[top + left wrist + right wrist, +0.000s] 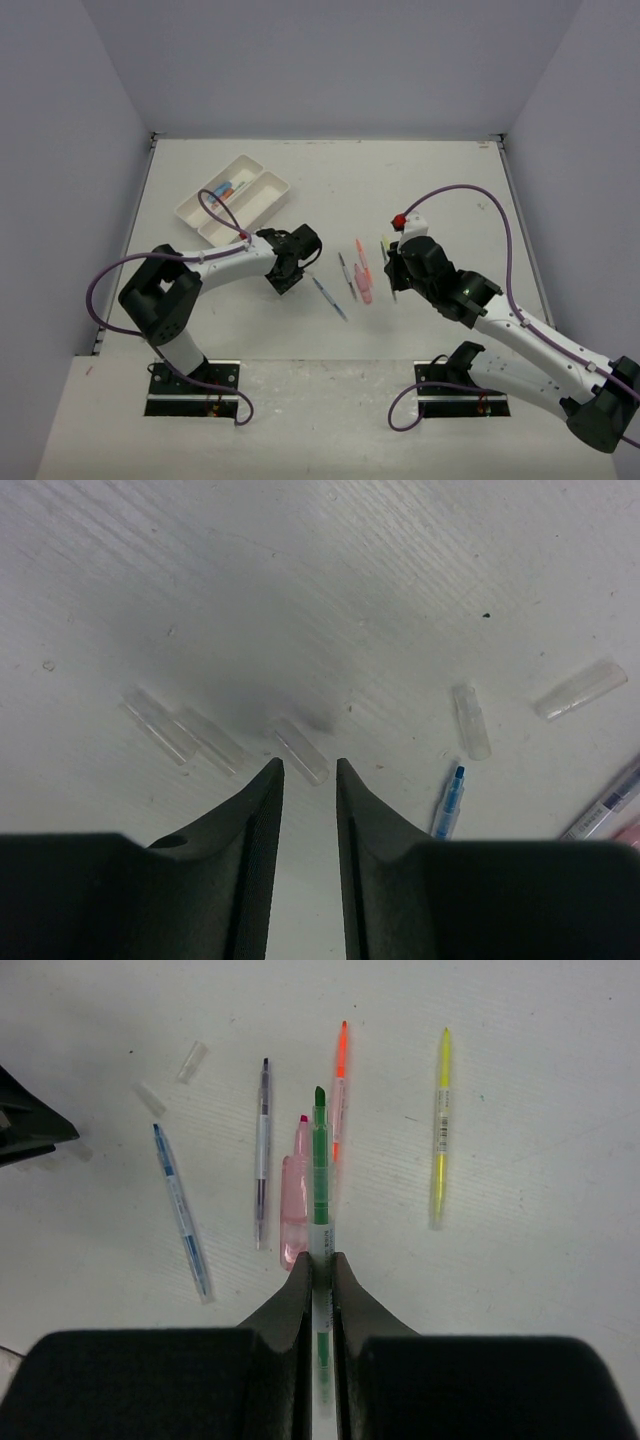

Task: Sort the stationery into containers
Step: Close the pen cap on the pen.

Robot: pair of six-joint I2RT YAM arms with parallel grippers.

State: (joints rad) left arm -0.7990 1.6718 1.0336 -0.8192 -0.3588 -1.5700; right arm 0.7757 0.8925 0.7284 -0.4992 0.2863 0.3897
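My right gripper (320, 1260) is shut on a green marker (320, 1155) and holds it over the table; in the top view it (392, 272) is just right of the loose stationery. On the table lie a pink marker (295, 1195), an orange marker (339, 1080), a yellow marker (439, 1130), a blue pen (180, 1205) and a grey pen (262, 1145). My left gripper (310, 765) is open and empty, low over clear caps (300, 750), left of the blue pen (448, 805). A white tray with two compartments stands at the back left, beyond the left gripper (283, 280).
Several clear plastic caps (472, 722) lie scattered on the table by the left gripper. The tray's left compartment holds a small blue and red item (225, 187). A purple cable arcs over the tray. Walls close in the table on three sides.
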